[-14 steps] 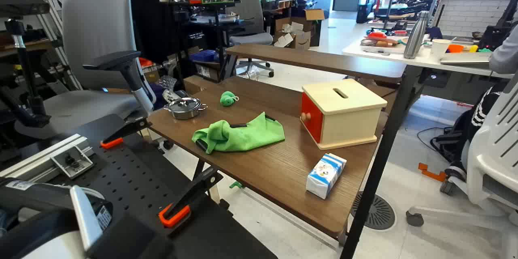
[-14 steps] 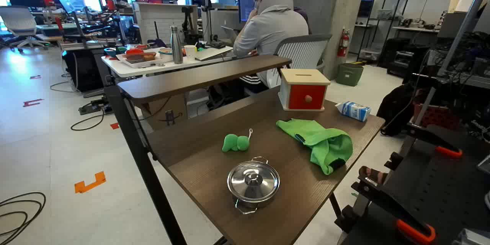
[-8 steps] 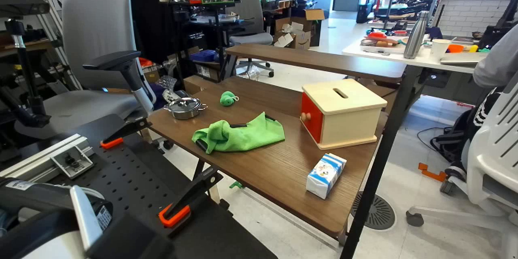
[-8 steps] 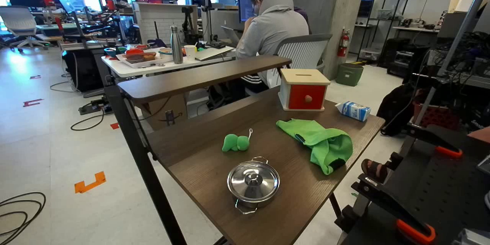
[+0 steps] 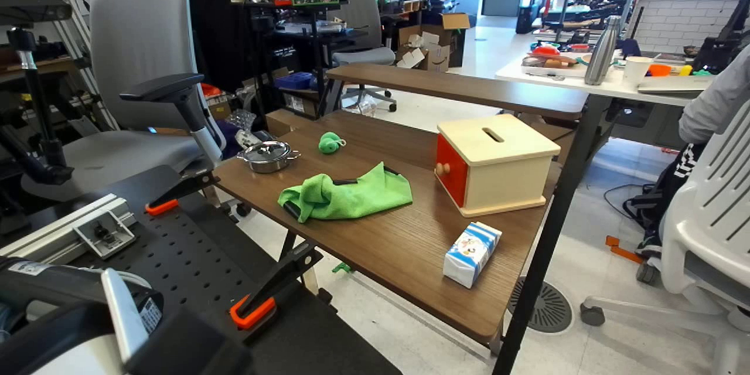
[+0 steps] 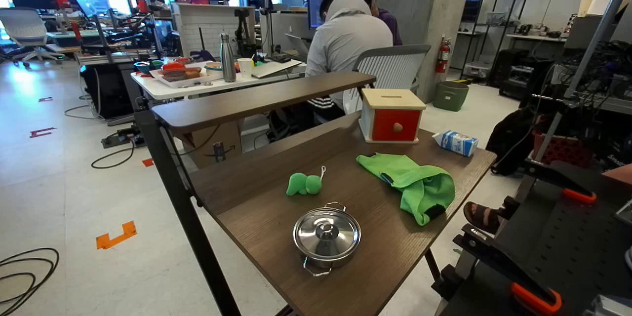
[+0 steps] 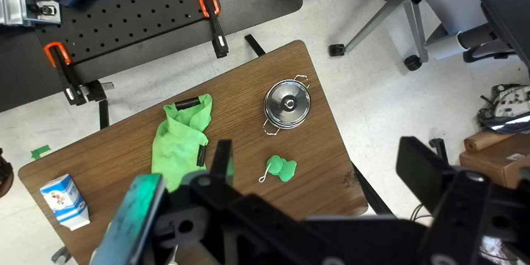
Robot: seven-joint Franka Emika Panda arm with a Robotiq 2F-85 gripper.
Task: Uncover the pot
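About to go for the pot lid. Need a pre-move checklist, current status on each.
1. End effector open: ok, its fingers stand wide apart in the wrist view, holding nothing.
2. Lid seated: ok, the lid sits on the pot in both exterior views.
3. Lid knob unobstructed: ok, nothing lies on it.
4. Green cloth and green toy off the pot: ok, both lie apart from it.
5. End effector at the lid knob: not ok, both exterior views show no fingers near it.
6. Lid loose enough to lift: cannot tell from the pictures.
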